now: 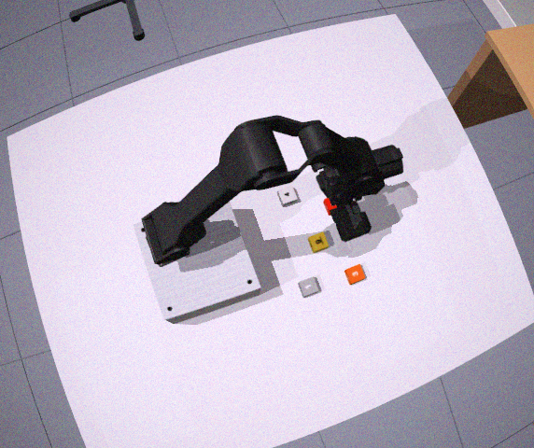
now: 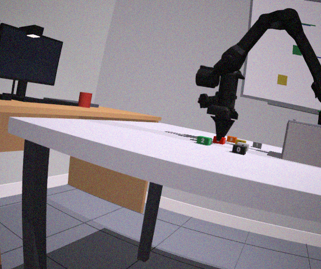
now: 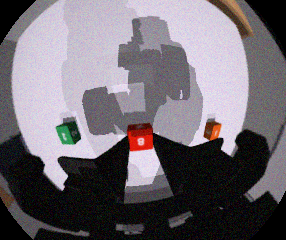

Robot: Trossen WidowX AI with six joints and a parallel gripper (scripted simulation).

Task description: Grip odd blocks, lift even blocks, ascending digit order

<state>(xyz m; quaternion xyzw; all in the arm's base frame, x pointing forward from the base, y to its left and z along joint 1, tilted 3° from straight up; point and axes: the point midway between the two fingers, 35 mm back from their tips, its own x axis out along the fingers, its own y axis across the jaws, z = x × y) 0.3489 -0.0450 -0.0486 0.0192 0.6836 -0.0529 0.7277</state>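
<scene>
My gripper (image 1: 335, 210) (image 2: 219, 137) (image 3: 141, 138) points straight down at the table and is shut on the red block (image 1: 328, 205) (image 2: 219, 142) (image 3: 141, 136), which rests on the white table top (image 1: 113, 145). A green block marked 2 (image 2: 203, 140) (image 3: 67, 132) lies just beside it; the arm hides it in the overhead view. An orange block (image 1: 355, 273) (image 2: 231, 139) (image 3: 213, 130), a yellow block (image 1: 317, 241) (image 2: 241, 141), a grey block (image 1: 308, 287) (image 2: 257, 144), a white block marked 4 (image 1: 288, 196) and a black block marked 0 (image 2: 239, 149) lie around, all apart from the fingers.
The arm's grey base plate (image 1: 209, 289) (image 2: 308, 144) sits near the table's middle. A wooden desk (image 1: 523, 58) (image 2: 68, 111) with a red cup (image 2: 85, 99) and monitors stands beyond the table's far edge.
</scene>
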